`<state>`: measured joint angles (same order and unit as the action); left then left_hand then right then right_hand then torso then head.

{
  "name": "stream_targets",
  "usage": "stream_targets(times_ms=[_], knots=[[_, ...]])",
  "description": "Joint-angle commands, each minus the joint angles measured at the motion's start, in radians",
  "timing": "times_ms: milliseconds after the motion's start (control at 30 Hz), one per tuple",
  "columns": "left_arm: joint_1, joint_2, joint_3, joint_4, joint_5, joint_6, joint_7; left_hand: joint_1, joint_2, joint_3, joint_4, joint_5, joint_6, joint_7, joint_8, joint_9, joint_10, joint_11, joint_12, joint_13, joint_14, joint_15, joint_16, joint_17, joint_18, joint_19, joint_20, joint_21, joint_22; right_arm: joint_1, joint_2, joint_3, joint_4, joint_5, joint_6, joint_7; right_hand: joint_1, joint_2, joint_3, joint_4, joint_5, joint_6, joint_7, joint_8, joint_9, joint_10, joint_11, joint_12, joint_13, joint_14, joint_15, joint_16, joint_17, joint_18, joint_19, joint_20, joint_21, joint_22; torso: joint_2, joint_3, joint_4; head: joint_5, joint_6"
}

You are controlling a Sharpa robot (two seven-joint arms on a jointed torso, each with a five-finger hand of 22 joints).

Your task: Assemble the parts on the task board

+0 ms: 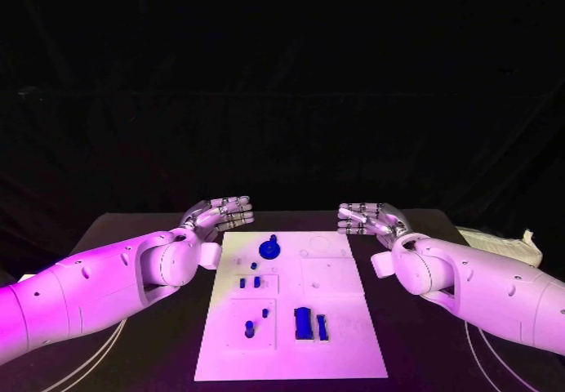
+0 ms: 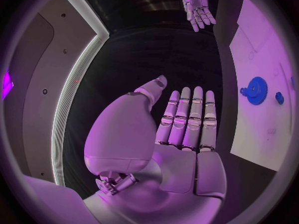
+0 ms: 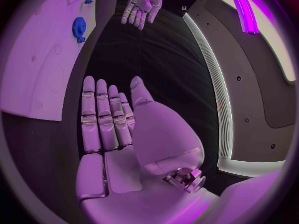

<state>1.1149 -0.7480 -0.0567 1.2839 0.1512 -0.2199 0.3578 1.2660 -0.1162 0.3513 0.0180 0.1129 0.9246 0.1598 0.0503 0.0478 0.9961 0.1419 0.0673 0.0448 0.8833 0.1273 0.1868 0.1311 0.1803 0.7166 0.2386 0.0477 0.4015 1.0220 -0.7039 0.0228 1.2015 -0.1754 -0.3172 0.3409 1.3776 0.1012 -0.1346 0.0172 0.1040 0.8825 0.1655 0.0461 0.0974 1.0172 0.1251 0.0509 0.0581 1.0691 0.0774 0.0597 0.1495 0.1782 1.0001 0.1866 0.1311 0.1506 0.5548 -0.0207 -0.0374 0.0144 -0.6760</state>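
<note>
The white task board (image 1: 341, 343) lies in the middle of the black table. A blue gear (image 1: 271, 247) sits near its far end, also seen as the gear (image 2: 255, 90) and the gear (image 3: 79, 27). Small blue pegs (image 1: 250, 282) lie mid-board, and a blue block (image 1: 304, 322) with a thin bar (image 1: 322, 327) lies nearer me. My left hand (image 1: 221, 215) hovers beside the board's far left corner, fingers straight and empty; the same left hand (image 2: 184, 119) holds nothing. My right hand (image 1: 367, 219) floats by the far right corner, flat and empty, as the right hand (image 3: 109, 117) shows.
A pale crumpled cloth or bag (image 1: 504, 243) lies at the table's right edge. Bare black tabletop (image 1: 117, 237) flanks the board on both sides. Cables (image 1: 100, 355) hang under the left arm.
</note>
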Motion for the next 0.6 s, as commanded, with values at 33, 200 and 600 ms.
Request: stream_targets(times_ms=[33, 200, 600], knots=[[-0.002, -0.001, 0.002, 0.011, -0.006, -0.016, 0.005, -0.414, 0.038, -0.115, -0.018, -0.038, -0.302, -0.052, -0.050, -0.048, -0.326, -0.047, -0.067, -0.045, -0.289, -0.042, -0.061, -0.043, -0.055, -0.234, -0.078, -0.048, -0.131, 0.000, -0.004, -0.001, 0.015, 0.005, -0.020, 0.006, -0.450, -0.101, 0.043, -0.017, -0.034, -0.288, -0.054, -0.046, -0.097, -0.332, -0.041, -0.051, -0.058, -0.349, -0.077, -0.060, -0.049, -0.054, -0.327, -0.061, -0.043, -0.049, 0.000, 0.0023, 0.0044, -0.002, 0.008], [-0.010, -0.005, 0.009, 0.047, -0.025, -0.087, 0.026, -0.565, 0.116, -0.156, -0.018, -0.113, -0.412, -0.071, -0.050, -0.048, -0.443, -0.063, -0.067, -0.045, -0.393, -0.057, -0.083, -0.058, -0.074, -0.319, -0.107, -0.048, -0.179, 0.005, -0.016, -0.005, 0.073, 0.033, -0.091, 0.034, -0.612, -0.101, 0.058, -0.017, -0.104, -0.392, -0.073, -0.046, -0.097, -0.453, -0.125, -0.051, -0.058, -0.475, -0.077, -0.060, -0.066, -0.071, -0.445, -0.083, -0.058, -0.067, -0.006, 0.0117, 0.0212, -0.009, 0.043], [-0.051, -0.025, 0.045, 0.225, -0.119, -0.432, 0.127, -0.847, 0.116, -0.235, -0.018, -0.113, -0.618, -0.160, -0.050, -0.048, -0.666, -0.142, -0.067, -0.045, -0.591, -0.127, -0.187, -0.131, -0.104, -0.479, -0.160, -0.048, -0.269, 0.024, -0.066, -0.020, 0.321, 0.153, -0.395, 0.156, -0.919, -0.101, 0.135, -0.017, -0.104, -0.589, -0.166, -0.046, -0.097, -0.680, -0.125, -0.051, -0.058, -0.714, -0.077, -0.060, -0.150, -0.103, -0.668, -0.187, -0.131, -0.151, -0.011, 0.0207, 0.0374, -0.014, 0.076]])
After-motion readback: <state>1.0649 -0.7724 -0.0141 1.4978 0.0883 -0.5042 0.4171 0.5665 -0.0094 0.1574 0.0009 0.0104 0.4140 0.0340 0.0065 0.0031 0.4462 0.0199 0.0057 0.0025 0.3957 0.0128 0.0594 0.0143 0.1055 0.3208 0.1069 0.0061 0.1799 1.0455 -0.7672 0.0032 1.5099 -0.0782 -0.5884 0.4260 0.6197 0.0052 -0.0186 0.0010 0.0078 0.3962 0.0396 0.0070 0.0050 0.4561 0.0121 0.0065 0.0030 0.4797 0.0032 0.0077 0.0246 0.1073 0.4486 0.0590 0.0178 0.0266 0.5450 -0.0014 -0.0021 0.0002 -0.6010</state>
